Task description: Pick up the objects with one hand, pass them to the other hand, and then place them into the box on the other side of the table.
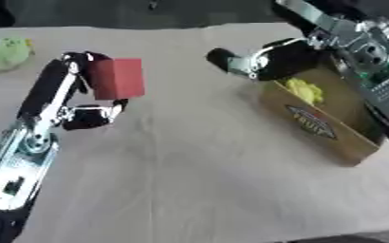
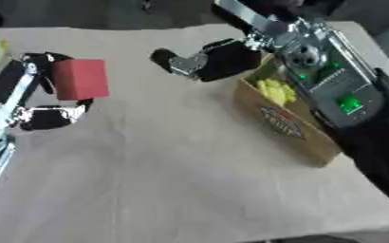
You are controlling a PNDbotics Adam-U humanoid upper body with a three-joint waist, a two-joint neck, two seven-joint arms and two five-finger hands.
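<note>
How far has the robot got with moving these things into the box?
One yellow thing already lies in the cardboard box. The left robot hand holds a red block up, facing the right robot hand, which holds nothing yet. The handover and the drop are left, and a green thing waits at the table's far left.

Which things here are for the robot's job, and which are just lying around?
For the job:
- red block, held up in the left hand
- right hand, empty, over the box's far end
- cardboard box, with a yellow thing already inside
- green thing at the far left, perhaps next

Just lying about:
- beige tablecloth
</note>
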